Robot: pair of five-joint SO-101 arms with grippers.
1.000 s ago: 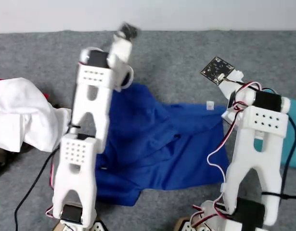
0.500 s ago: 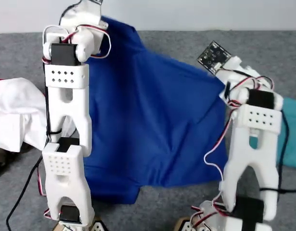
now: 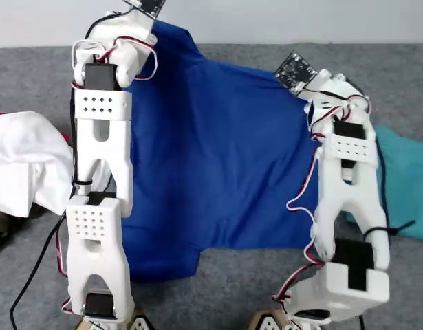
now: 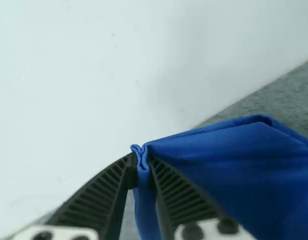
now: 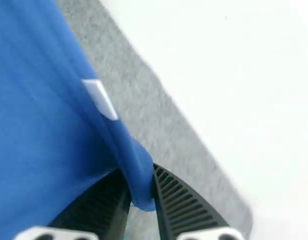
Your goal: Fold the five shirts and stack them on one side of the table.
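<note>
High view against the earlier frames: a second ago the blue shirt (image 3: 218, 158) lay rumpled on the grey table (image 3: 252, 289) between the arms. Half a second ago it was already pulled up toward the far side, and now its right end is drawn farther that way. The right arm (image 3: 345, 172) has stretched farther from its base, and the left arm (image 3: 101, 137) stays extended to the far edge. The left gripper (image 4: 141, 161) is clenched on a folded pinch of the shirt's edge, close to the white wall (image 3: 280, 20). The right gripper (image 5: 138, 176) is clamped on another bunch of the same edge, with a small white tag (image 5: 99, 99) on the cloth just beside it. That held edge runs across the table from one gripper to the other, lying higher in the high view at the left arm's end than at the right arm's. The cloth spreads from it toward the arm bases, its near hem lying on the table by the left base. A heaped white shirt (image 3: 25, 165) sits at the table's left side, just beside the left arm. A teal shirt (image 3: 404, 179) lies on the right side, partly covered by the right arm. Bare grey surface shows in the far right corner and along the near side between the two bases.
</note>
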